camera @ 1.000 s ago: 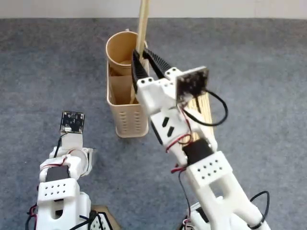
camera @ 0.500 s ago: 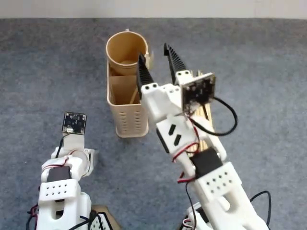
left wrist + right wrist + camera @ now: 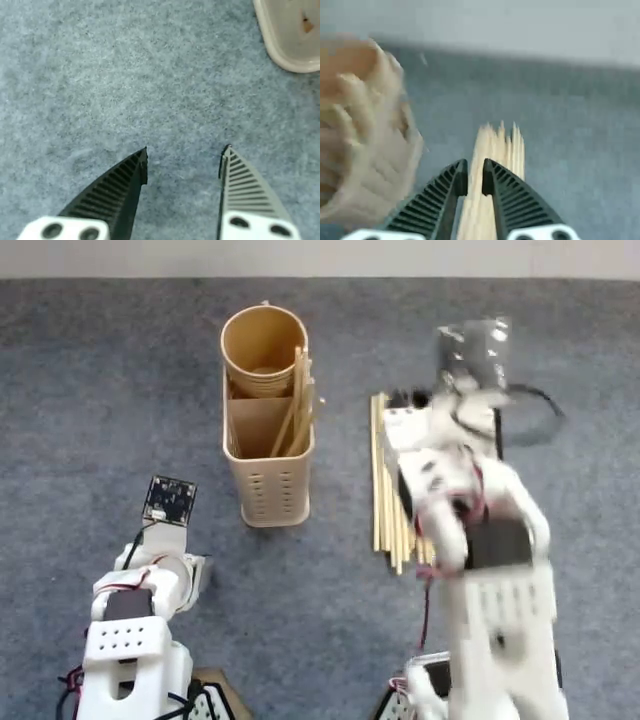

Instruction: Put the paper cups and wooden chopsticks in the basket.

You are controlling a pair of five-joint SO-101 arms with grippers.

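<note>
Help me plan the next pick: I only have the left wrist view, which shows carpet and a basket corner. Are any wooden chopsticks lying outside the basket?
Observer: Yes. A bundle of wooden chopsticks lies on the carpet beside the basket, apart from it.
Operator: Where is the right gripper?
Observer: The right gripper hangs over that bundle.
Operator: Is anything in the basket already?
Observer: A paper cup stands in the compartment at the end farthest from the arms.
</note>
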